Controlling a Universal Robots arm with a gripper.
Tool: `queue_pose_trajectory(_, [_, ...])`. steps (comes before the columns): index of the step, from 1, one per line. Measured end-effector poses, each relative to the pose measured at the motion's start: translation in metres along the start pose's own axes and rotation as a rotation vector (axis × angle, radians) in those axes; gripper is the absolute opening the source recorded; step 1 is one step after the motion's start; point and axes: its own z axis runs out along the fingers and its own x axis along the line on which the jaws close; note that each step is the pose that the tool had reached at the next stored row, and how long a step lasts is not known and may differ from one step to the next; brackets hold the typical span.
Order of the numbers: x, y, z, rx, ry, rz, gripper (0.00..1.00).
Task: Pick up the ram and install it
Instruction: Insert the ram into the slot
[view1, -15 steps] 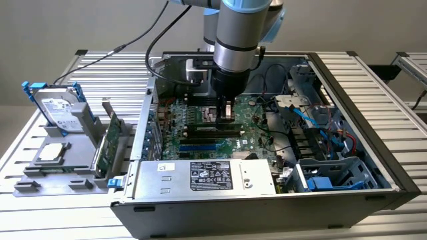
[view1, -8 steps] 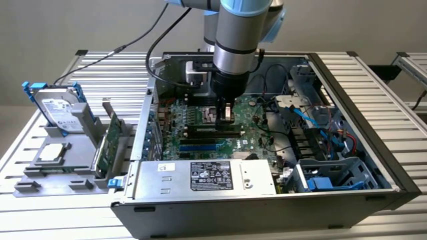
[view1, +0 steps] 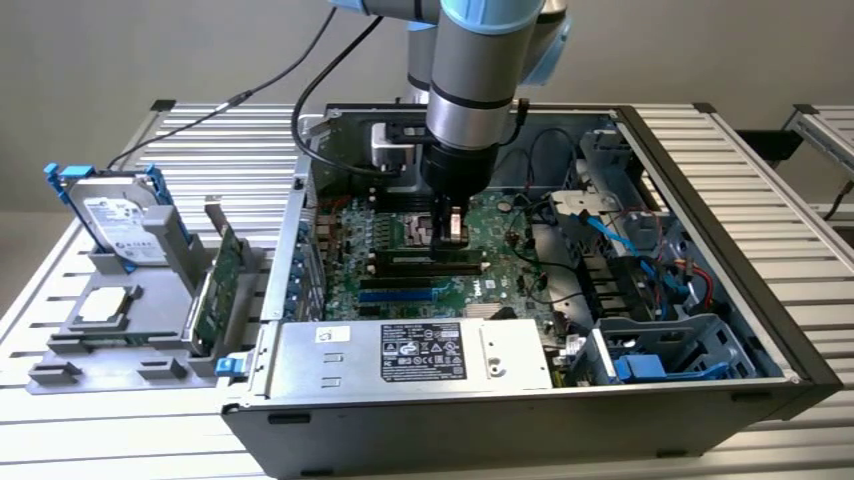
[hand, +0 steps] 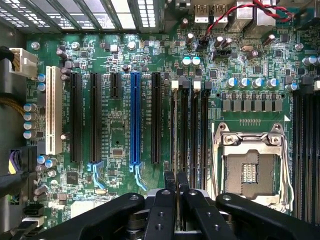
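Note:
My gripper (view1: 451, 238) reaches down into the open computer case (view1: 767, 340), over the memory slots (hand: 197, 135) of the green motherboard (hand: 120, 165). Its black fingers (hand: 170, 182) are pressed together. Between them a thin strip seen edge-on, the ram (hand: 174, 135), runs along the memory slot nearest the expansion slots. The fingers are shut on the ram near its middle. Whether it sits fully down in the slot I cannot tell.
An empty processor socket (hand: 248, 172) lies beside the memory slots. The silver power supply (view1: 427, 350) sits at the case's front, with cables and drive bays on the exterior view's right. A grey stand on that view's left holds a hard drive (view1: 120, 225) and a green expansion card (view1: 220, 280).

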Motion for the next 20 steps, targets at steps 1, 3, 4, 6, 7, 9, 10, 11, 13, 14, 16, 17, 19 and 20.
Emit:
queue_pose_trajectory(1, [0.0,0.0,0.0001,-0.0002,0.0001,0.0,0.13])
queue_pose_trajectory(3, [0.0,0.0,0.0001,-0.0008,0.0001,-0.001,0.13])
queue_pose_trajectory(4, [0.0,0.0,0.0002,-0.001,0.0001,-0.001,0.13])
queue_pose_trajectory(6, [0.0,0.0,0.0002,-0.0011,0.0002,-0.002,0.13])
queue_pose_trajectory(7, [0.0,0.0,0.0002,-0.0011,0.0002,-0.003,0.13])
queue_pose_trajectory(9, [0.0,0.0,0.0002,-0.0011,0.0003,-0.005,0.13])
queue_pose_trajectory(10, [0.0,0.0,0.0002,-0.0011,0.0004,-0.006,0.13])
queue_pose_trajectory(11, [0.0,-0.0001,0.0002,-0.001,0.0005,-0.007,0.13])
queue_pose_trajectory(13, [0.0,-0.0001,0.0002,-0.001,0.0007,-0.01,0.13])
queue_pose_trajectory(14, [0.0,-0.0001,0.0002,-0.001,0.0008,-0.011,0.13])
queue_pose_trajectory(16, [0.0,-0.0001,0.0002,-0.001,0.0009,-0.011,0.13])
queue_pose_trajectory(17, [0.0,-0.0001,0.0002,-0.001,0.0008,-0.011,0.13])
queue_pose_trajectory(19, [0.0,0.0,0.0002,-0.001,0.0009,-0.011,0.13])
queue_pose_trajectory(20, [0.0,-0.0001,0.0002,-0.001,0.0009,-0.011,0.13])
